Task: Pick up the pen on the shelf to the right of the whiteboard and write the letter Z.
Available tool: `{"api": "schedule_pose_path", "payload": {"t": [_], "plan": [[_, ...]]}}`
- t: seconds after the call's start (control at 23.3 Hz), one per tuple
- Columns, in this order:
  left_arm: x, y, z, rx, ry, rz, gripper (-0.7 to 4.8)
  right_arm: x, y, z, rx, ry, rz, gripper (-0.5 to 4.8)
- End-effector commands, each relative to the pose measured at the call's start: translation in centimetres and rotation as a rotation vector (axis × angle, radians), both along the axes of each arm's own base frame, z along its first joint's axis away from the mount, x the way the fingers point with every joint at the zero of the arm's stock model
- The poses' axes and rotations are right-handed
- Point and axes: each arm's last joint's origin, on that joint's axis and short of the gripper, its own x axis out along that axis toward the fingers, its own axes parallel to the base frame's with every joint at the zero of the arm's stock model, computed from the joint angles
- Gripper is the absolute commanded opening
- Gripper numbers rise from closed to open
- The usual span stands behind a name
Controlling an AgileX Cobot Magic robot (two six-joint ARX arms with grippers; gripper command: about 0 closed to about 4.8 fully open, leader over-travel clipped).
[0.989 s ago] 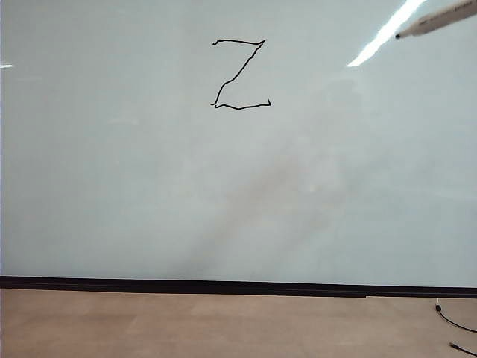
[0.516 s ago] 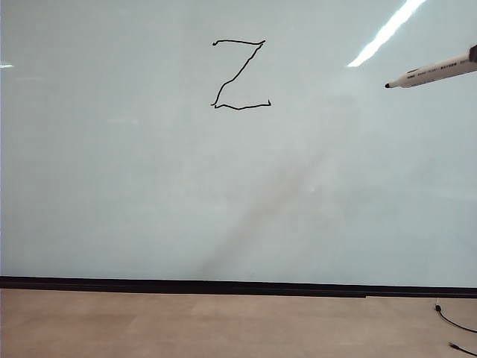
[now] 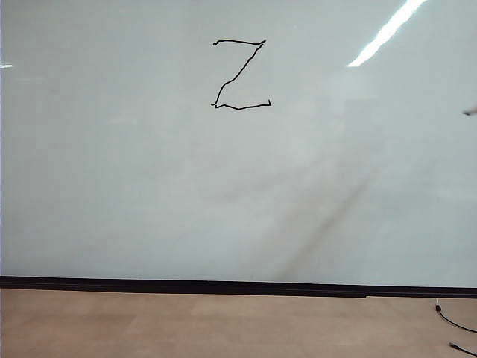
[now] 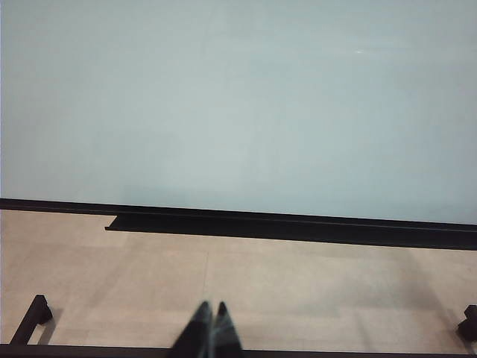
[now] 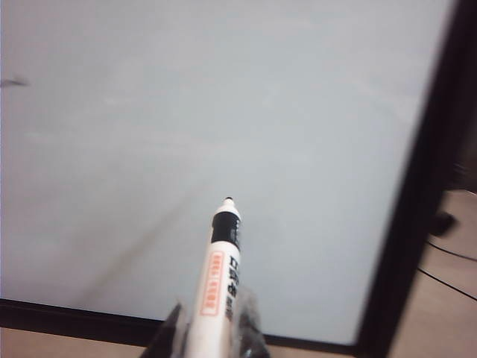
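The whiteboard fills the exterior view, with the black letter Z drawn near its top middle. Only the dark tip of the pen shows there, at the far right edge, well away from the Z. The right wrist view shows my right gripper shut on the whitish pen, whose dark tip points toward the whiteboard and looks clear of it. My left gripper hangs shut and empty over the tan floor, facing the whiteboard. The shelf is out of view.
A thin black strip runs along the board's lower edge above the tan floor. Black cables lie on the floor at the right. A black ledge sits under the board, and black stand feet rest on the floor.
The pen has swung down and to the right, from the upper right of the board until only its tip shows at the right edge. The left gripper has not moved.
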Motion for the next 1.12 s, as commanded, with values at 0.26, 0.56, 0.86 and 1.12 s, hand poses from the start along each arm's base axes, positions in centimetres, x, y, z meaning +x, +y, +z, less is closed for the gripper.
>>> {"api": "schedule_pose_path", "payload": {"t": [0.26, 0.56, 0.86, 1.12], "plan": [[0.0, 0.0, 0.1, 0.004, -0.007, -0.001, -0.04, 0.2, -2.1, 0.0, 0.002, 0.011, -0.097, -0.05], [0.0, 0.0, 0.1, 0.004, -0.007, -0.001, -0.04, 0.2, -2.3, 0.0, 0.007, 0.015, -0.131, -0.05], [0.0, 0.0, 0.1, 0.004, -0.007, -0.001, -0.04, 0.2, -2.3, -0.1, 0.007, 0.021, -0.132, -0.05], [0.0, 0.0, 0.1, 0.004, -0.007, -0.001, -0.04, 0.2, -2.3, -0.1, 0.007, 0.02, -0.131, -0.05]]}}
